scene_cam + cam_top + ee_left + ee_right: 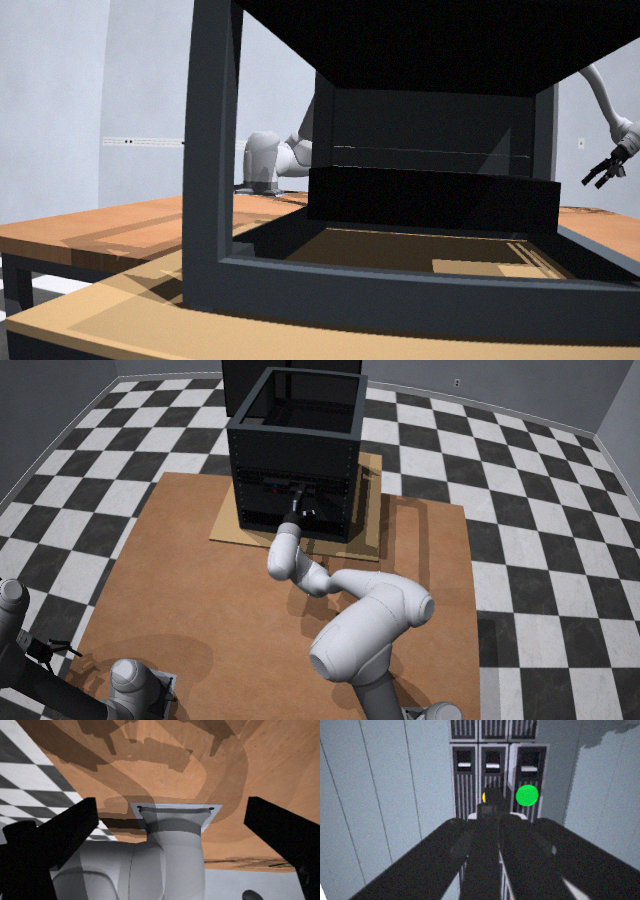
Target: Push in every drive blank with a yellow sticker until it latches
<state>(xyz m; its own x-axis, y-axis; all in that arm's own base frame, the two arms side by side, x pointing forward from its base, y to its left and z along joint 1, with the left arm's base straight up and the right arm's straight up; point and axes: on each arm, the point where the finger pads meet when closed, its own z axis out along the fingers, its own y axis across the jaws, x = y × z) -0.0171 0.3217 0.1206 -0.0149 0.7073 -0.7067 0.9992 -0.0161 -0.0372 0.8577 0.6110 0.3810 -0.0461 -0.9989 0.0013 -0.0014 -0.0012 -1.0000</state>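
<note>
The dark rack [295, 452] [207, 150] stands upright on a tan board. In the right wrist view, a middle drive blank [493, 752] shows the edge of a yellow sticker [483, 797], mostly hidden behind my right fingertips. Its face looks about level with the left blank [464, 756]. The blank with a green sticker [527, 795] stands out further. A red sticker [511, 899] shows at the bottom edge. My right gripper [491, 800] is shut and empty, its tips at the middle blank; contact cannot be told. My left gripper [66, 663] [170, 811] [592, 185] is open and empty, far from the rack.
The tan board [227, 532] [125, 325] lies under the rack on the wooden table [200, 600]. The right arm [360, 630] reaches over the table to the rack's front. Tiny red and blue marks show on the front. The left arm stands at the table's near left.
</note>
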